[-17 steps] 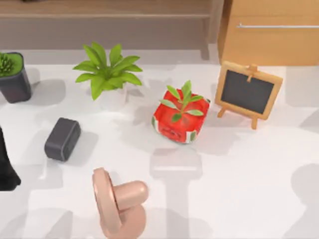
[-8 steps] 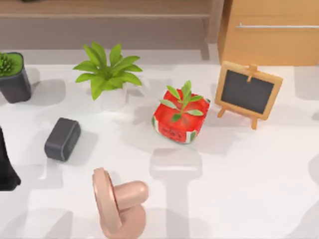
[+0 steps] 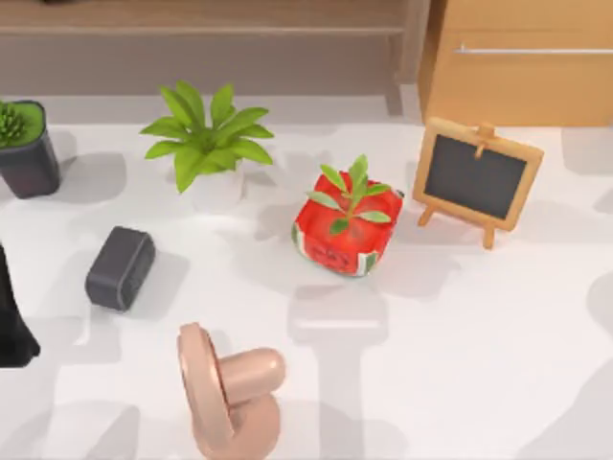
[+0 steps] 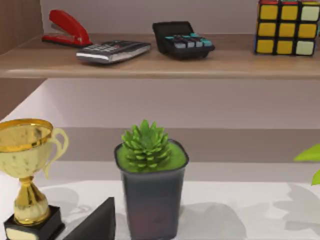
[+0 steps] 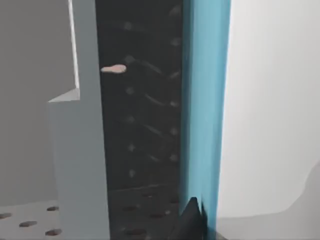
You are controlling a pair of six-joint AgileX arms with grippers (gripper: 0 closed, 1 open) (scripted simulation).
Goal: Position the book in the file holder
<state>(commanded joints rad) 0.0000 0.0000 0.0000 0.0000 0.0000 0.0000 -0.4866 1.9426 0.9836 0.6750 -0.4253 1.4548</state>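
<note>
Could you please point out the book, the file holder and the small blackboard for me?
book (image 5: 205, 110), right wrist view, on its blue cover edge.
file holder (image 5: 82, 150), right wrist view, on its grey side wall.
blackboard (image 3: 475, 175), top view, on its dark slate.

Table (image 3: 460, 364): red plant box (image 3: 347, 230) centre; wood-framed small blackboard (image 3: 477, 179) right of it; leafy white-potted plant (image 3: 209, 149) left; dark rounded speaker (image 3: 120, 267) farther left; light-blue book (image 5: 204, 115) stands inside perforated grey file holder (image 5: 85, 165).
</note>
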